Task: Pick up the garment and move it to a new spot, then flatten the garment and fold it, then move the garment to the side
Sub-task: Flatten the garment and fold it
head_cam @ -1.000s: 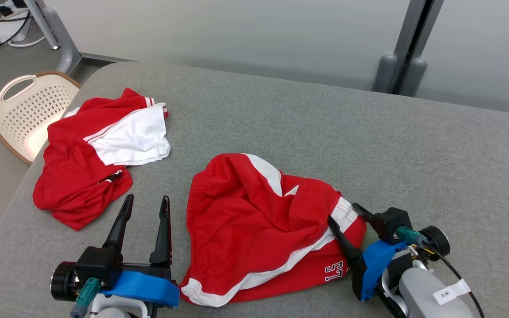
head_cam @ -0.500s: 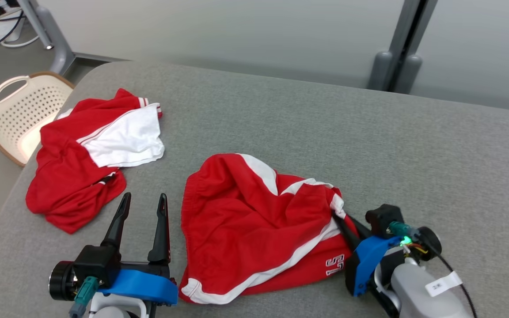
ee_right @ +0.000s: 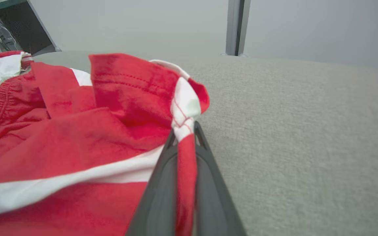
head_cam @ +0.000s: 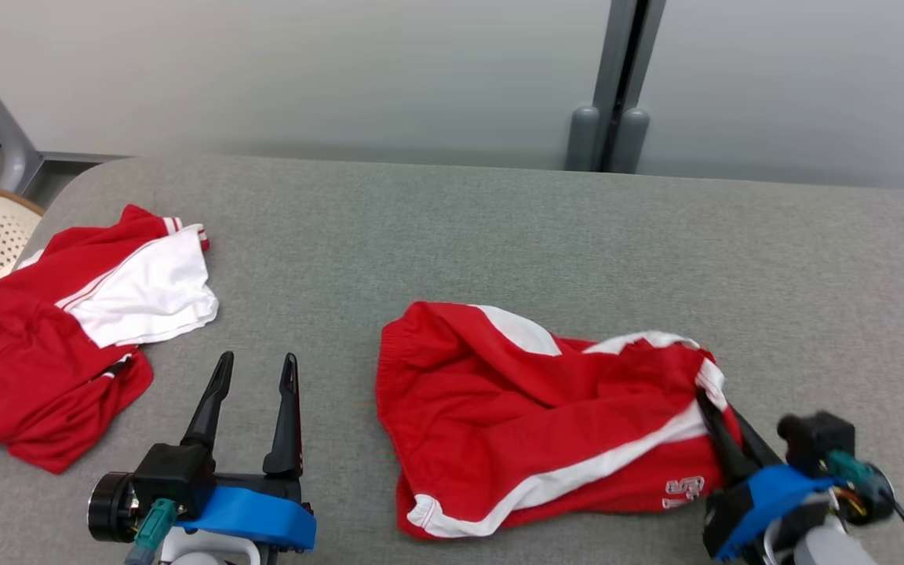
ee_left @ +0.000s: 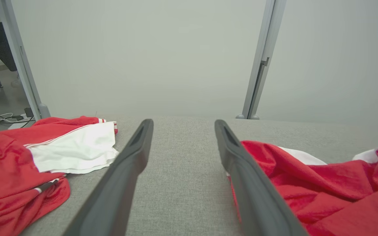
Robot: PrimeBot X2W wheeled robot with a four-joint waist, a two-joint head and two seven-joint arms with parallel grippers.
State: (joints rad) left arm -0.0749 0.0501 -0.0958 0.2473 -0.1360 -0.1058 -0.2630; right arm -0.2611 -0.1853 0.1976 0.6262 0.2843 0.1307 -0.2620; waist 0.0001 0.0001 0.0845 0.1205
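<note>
The right gripper [head_cam: 709,399] is pinching a corner of the red shorts [head_cam: 530,416] — its jaws are pressing together on a fold of white-striped hem. The shorts are lying crumpled on the grey table [head_cam: 452,227], near its front edge and right of middle. The left gripper [head_cam: 256,359] is hanging just beside them, jaws spread, holding nothing — another red-and-white garment [head_cam: 44,369] is lying well to its left.
</note>
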